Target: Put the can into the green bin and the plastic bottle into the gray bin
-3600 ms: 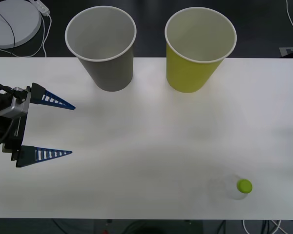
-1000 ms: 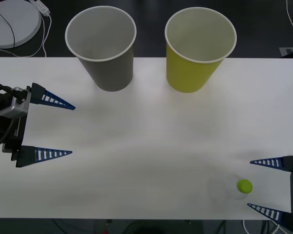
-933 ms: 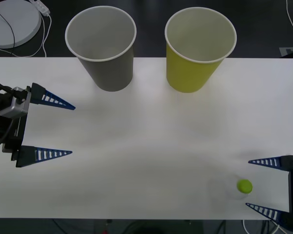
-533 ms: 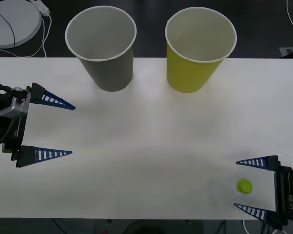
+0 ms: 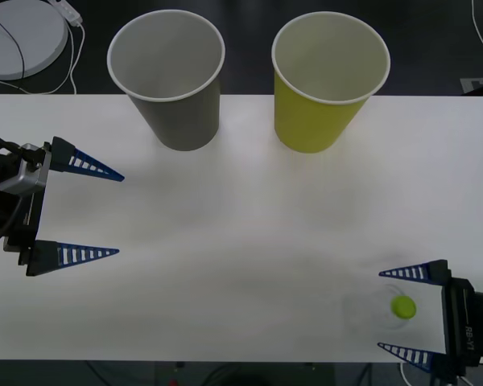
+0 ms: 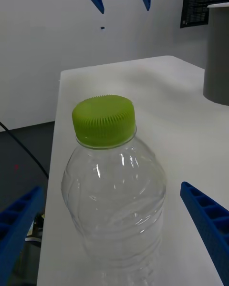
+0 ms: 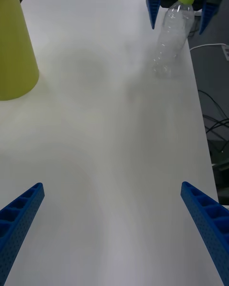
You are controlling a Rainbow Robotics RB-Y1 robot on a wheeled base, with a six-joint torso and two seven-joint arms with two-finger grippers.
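Two blue-fingered grippers sit over the white table (image 5: 241,225). Left gripper (image 5: 97,213) hangs spread wide and empty at the left edge. Behind stand the gray bin (image 5: 171,80), then the green bin (image 5: 326,84). Right gripper (image 5: 409,312) straddles the upright plastic bottle (image 5: 390,310), fingers apart, not touching it.

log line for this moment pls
right gripper: open, straddling upright plastic bottle, no contact | left gripper: open, idle at table's left | gray bin, green bin: upright
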